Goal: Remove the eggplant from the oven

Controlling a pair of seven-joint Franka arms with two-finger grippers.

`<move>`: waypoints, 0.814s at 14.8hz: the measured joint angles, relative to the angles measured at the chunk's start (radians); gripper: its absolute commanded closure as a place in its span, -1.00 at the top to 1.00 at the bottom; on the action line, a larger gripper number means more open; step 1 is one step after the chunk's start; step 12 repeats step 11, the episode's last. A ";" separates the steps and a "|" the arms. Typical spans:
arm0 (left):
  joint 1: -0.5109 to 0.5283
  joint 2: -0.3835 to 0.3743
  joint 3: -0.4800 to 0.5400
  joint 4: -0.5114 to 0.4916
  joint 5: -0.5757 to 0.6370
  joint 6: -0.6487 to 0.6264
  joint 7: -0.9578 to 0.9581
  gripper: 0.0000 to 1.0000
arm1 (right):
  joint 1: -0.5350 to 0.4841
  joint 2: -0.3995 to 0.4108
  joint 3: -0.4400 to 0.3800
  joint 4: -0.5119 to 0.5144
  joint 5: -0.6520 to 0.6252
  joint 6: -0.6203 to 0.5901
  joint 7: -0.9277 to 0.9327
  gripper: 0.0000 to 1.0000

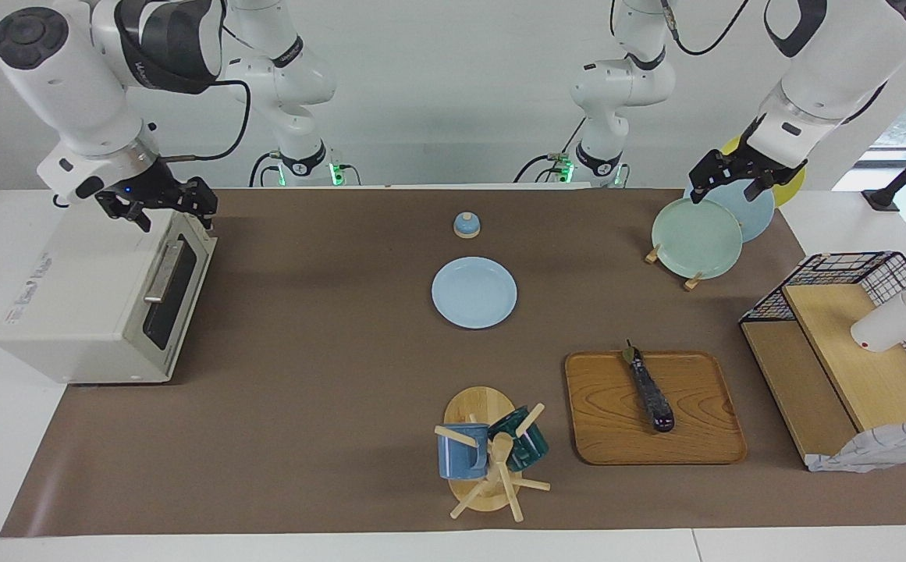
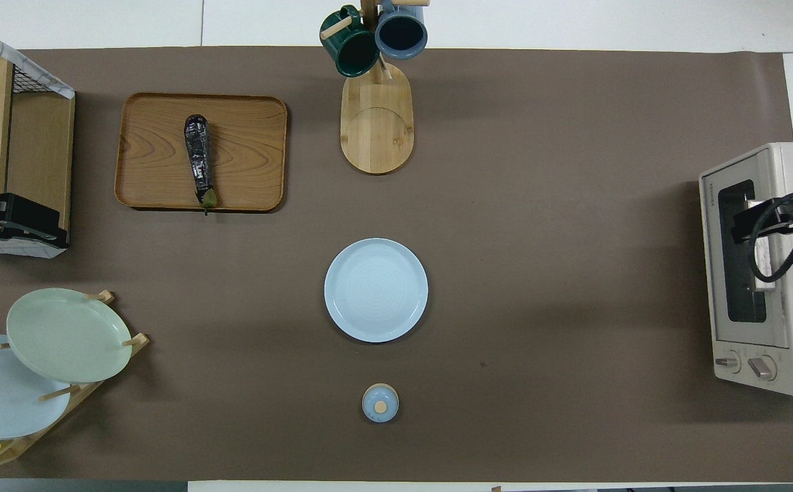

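One long, glossy dark purple eggplant (image 1: 650,393) is seen lying on the wooden tray (image 1: 601,425), well apart from the off-white toaster oven (image 1: 70,312), over which the right gripper (image 1: 165,204) hangs empty, fingers parted. The left gripper (image 1: 726,186) waits over the plate rack (image 1: 691,282); it is open and empty.

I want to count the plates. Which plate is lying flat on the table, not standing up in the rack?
The light blue plate in the middle of the table lies flat. The green plate and the others stand tilted in the wooden rack.
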State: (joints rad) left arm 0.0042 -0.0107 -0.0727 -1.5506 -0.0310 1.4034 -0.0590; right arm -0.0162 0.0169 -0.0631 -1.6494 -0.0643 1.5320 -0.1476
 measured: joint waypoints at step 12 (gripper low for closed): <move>0.013 -0.004 0.001 0.000 0.000 0.000 0.000 1.00 | 0.001 -0.001 0.001 0.017 0.002 -0.001 0.058 1.00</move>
